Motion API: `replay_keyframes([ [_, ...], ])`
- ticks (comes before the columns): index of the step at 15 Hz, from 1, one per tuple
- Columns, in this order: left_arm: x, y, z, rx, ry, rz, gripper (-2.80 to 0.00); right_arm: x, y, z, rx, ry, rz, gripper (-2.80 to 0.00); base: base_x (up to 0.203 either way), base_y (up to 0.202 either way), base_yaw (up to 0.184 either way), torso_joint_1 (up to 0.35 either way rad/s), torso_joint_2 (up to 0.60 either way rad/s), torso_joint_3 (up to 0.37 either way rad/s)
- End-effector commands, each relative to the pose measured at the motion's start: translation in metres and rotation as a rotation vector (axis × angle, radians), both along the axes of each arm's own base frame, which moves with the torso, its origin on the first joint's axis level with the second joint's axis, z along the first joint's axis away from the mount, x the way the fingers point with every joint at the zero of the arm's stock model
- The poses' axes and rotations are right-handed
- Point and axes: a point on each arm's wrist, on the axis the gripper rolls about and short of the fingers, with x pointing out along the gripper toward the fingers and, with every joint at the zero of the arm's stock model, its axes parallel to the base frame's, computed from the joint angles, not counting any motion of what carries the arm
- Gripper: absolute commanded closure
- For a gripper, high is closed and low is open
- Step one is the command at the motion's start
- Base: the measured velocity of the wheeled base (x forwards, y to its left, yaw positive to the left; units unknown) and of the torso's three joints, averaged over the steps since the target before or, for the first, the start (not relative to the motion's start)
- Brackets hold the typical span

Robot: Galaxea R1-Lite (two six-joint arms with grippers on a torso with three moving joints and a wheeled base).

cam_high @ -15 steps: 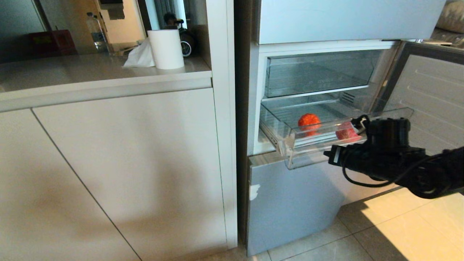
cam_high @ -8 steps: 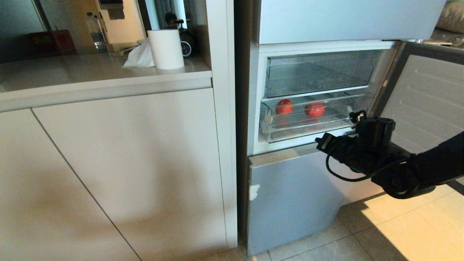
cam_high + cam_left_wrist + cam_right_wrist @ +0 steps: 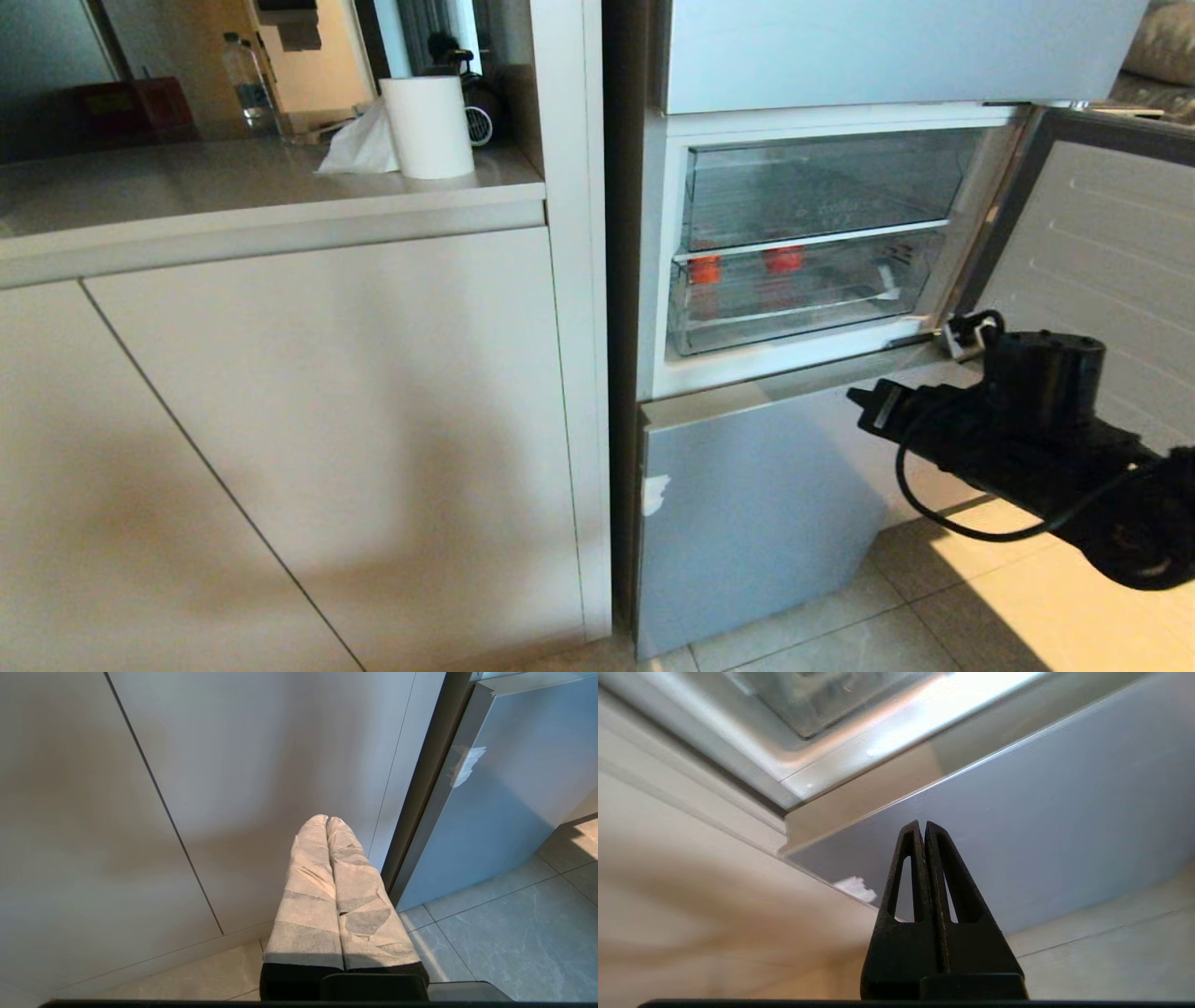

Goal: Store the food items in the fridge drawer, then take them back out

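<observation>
The fridge [image 3: 747,504] stands with its middle door [image 3: 1102,233] swung open to the right. The clear fridge drawer [image 3: 794,313] sits pushed fully in. Two red food items [image 3: 707,269] [image 3: 786,259] show dimly through its front, near the back left. My right gripper [image 3: 864,403] [image 3: 922,823] hangs shut and empty below and to the right of the drawer, its tips facing the pale blue lower door panel [image 3: 1041,812]. My left gripper [image 3: 327,820], wrapped in white tape, is shut and empty, parked low before the white cabinet [image 3: 233,765].
A second clear bin [image 3: 822,187] sits above the drawer. The white cabinet [image 3: 327,420] stands left of the fridge, its counter bearing a paper roll [image 3: 428,126] and a bottle [image 3: 245,89]. Tiled floor [image 3: 1027,607] lies below my right arm.
The drawer slid from pulled out to fully in, carrying both red pieces back. My right gripper followed it in, then drew back down and to the right.
</observation>
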Motion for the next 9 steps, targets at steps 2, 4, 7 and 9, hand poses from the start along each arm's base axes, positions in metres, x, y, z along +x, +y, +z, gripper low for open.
replay_keyframes([
  [2,0.000,0.000,0.000,0.000,0.000,0.000,0.00,-0.075,-0.016,0.053,-0.056,-0.205,0.008,0.00,0.000,0.000,0.000,0.000,0.00,0.000],
  [4,0.000,0.000,0.000,0.000,0.000,0.001,0.00,-0.120,-0.026,0.071,-0.069,-0.314,-0.023,0.00,0.000,0.000,0.000,0.000,0.00,0.000],
  [7,0.000,0.000,0.000,0.000,0.000,0.002,0.00,-0.174,-0.040,0.053,-0.099,-0.327,-0.102,0.00,0.000,0.000,0.000,0.000,0.00,0.000],
  [9,0.000,0.000,0.000,0.000,0.000,0.001,0.00,-0.194,-0.046,0.030,-0.124,-0.272,-0.167,0.00,0.000,0.000,0.000,0.000,0.00,0.000],
])
